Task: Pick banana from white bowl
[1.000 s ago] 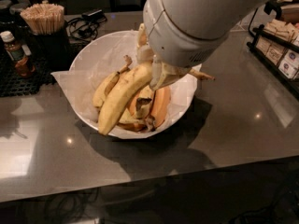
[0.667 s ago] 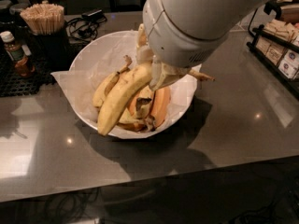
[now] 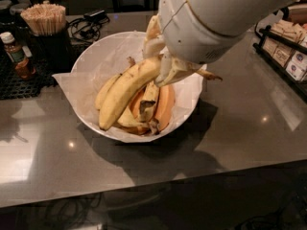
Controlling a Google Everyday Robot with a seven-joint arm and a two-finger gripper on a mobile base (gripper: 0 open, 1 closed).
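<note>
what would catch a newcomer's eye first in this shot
The bulky white arm fills the top right, its gripper clamped on the upper end of a long yellow banana. That banana lies slanted over a heap of others in a paper-lined white bowl in the middle of the dark counter.

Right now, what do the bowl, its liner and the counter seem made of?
The white bowl: smooth glossy rim, likely ceramic or melamine. Its liner: thin crinkled paper, possibly waxed. The counter: dark polished stone or laminate, reflecting lights. The gripper, at the banana's upper end, looks like cream plastic.
</note>
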